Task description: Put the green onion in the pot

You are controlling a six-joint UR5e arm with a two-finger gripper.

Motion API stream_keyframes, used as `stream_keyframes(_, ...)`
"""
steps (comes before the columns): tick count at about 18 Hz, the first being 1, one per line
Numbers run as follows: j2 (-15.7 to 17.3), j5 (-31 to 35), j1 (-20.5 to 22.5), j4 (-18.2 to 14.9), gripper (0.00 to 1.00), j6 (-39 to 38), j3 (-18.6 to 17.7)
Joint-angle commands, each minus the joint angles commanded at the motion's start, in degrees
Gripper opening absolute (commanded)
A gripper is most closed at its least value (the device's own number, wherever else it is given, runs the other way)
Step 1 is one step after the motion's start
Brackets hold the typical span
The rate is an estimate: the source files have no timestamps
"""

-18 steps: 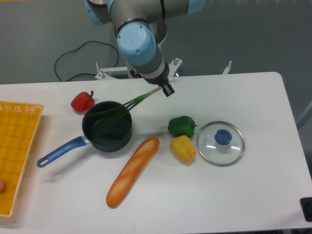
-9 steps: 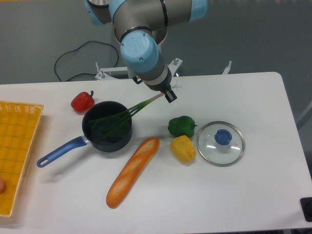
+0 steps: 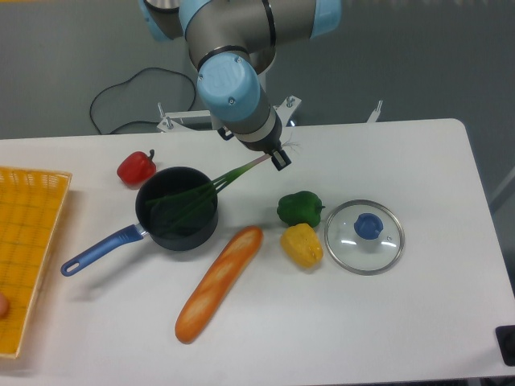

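Fingers: the gripper (image 3: 276,156) sits near the far edge of the worktop (image 3: 418,305), about mid-width. Its fingers are pinching the pale end of the green onion (image 3: 211,186). The gap between them is too small to make out; only 1 dark fingertip shows clearly.
Green onion: held at a slant, pale end up at the fingers, green stalks running down toward the left edge. The leafy tips lie inside the pot (image 3: 177,209); the stalks cross its far-right rim.
Pot: dark saucepan left of worktop centre, upright, blue handle pointing toward the near-left corner.
Arm: the wrist hangs over the far edge, above and right of the pot, hiding part of the worktop behind it.
Red pepper (image 3: 136,167): just beside the pot on its far-left side, apart from the rim.
Bread loaf (image 3: 219,283): lies diagonally, near the pot's near-right side, its upper end close to the pot but not touching.
Green pepper (image 3: 300,208): right of the pot, below the fingers, well clear of the onion.
Yellow pepper (image 3: 302,245): touching or just beside the green pepper, on its near side.
Glass lid (image 3: 364,236): flat on the worktop, blue knob up, just right of the 2 peppers.
Yellow basket (image 3: 28,241): at the left edge, partly cut off.
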Motion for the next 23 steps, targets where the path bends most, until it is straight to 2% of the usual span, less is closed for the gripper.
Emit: stream_keyframes(23,-0.35,2.02,-2.11,-0.09,0.14,-1.23,-1.67)
